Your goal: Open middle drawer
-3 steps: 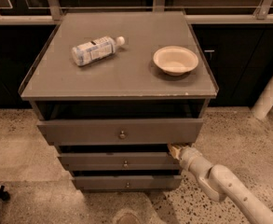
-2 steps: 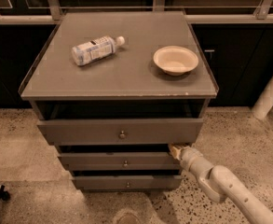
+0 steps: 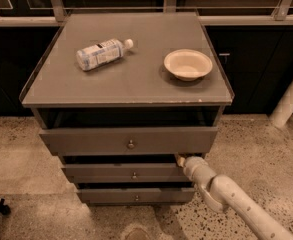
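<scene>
The middle drawer (image 3: 111, 173) is the second of three stacked grey-brown fronts, a slim panel with a small round metal knob (image 3: 134, 175). It stands out slightly from the cabinet, less than the taller top drawer (image 3: 86, 141) above it. My gripper (image 3: 180, 160) is at the end of a white arm (image 3: 226, 196) that comes in from the lower right. Its tip sits at the right end of the middle drawer's top edge, in the dark gap under the top drawer.
A plastic bottle (image 3: 102, 53) lies on its side on the cabinet top (image 3: 126, 79), and a cream bowl (image 3: 187, 64) stands to its right. The lowest drawer (image 3: 136, 196) is below. A white post (image 3: 291, 96) stands at the right, over speckled floor.
</scene>
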Robot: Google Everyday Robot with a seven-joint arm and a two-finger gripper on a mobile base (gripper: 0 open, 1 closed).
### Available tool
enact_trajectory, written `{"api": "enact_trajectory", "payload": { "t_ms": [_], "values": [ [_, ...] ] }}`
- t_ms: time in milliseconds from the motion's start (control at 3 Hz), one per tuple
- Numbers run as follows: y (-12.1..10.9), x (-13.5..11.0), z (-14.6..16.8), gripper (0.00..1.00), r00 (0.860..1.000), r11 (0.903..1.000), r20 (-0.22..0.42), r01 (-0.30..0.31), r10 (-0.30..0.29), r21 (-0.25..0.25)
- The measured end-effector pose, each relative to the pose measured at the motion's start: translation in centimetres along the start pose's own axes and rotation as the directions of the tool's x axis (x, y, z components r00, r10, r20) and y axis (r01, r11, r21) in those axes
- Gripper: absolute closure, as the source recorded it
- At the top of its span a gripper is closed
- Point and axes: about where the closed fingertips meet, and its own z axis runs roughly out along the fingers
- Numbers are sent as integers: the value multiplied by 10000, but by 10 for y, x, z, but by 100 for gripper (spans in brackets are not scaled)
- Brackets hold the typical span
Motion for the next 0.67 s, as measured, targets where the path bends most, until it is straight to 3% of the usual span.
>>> {"api": "enact_trajectory", "payload": {
  "t_ms": [333,667],
  "values": [
    [5,4,7,100,9997,9997,-227,-34,40,233],
    [10,4,6,100,9945,9976,-788,690,-684,50]
  ]
}}
